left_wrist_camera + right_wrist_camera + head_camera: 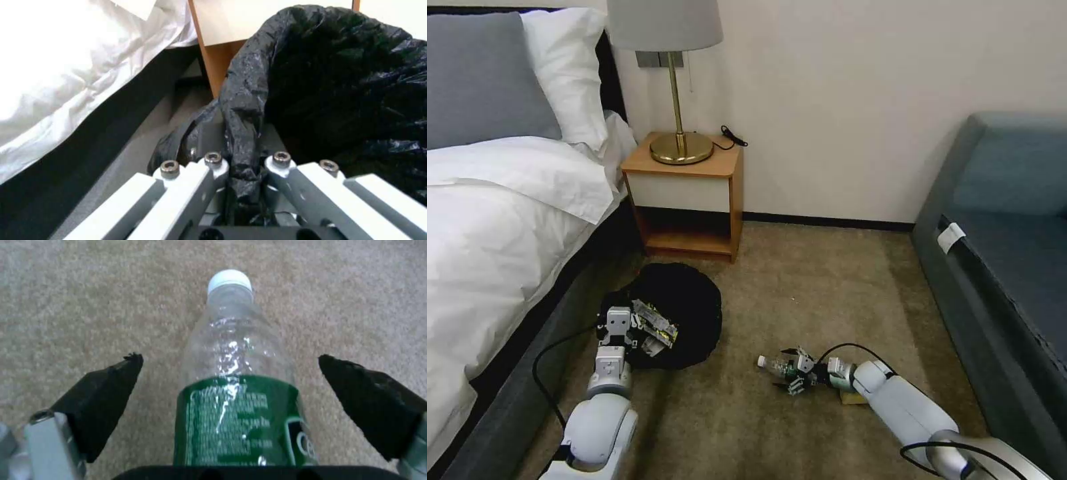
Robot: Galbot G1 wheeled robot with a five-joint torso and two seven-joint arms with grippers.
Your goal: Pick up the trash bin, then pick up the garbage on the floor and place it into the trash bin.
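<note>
Left gripper (627, 333): low by the side of the bed (500, 220), clamped on the near rim of the trash bin (690, 300). In the left wrist view the two fingers (213, 163) pinch a fold of the black bag (242, 110) between them, with almost no gap.

Trash bin: held up off the carpet (814, 280) by the left gripper, its black liner spread over the rim so that the mouth shows as a dark round. Beyond it stands the wooden nightstand (694, 193) with a brass lamp (677, 87).

Wrappers (657, 327): crumpled pieces with gold and white on them lie inside the bin, just past the left gripper's fingertips, against the near wall.

Right gripper (792, 373): down at carpet level, well apart from the bin and off to the right of the left gripper. Its fingers are spread wide, and in the right wrist view the dark pads (106, 396) stand clear on both sides of the bottle (238, 396), touching neither flank.

Bottle: clear, with a green label and a white cap (229, 279), lying on its side on the carpet between the right gripper's fingers, cap pointing away from the wrist and toward the bin.

Tan paper (852, 398): a small piece on the carpet just under the right arm, behind the gripper.

Sofa (1007, 253): blue-grey, along the far right of the right arm.
</note>
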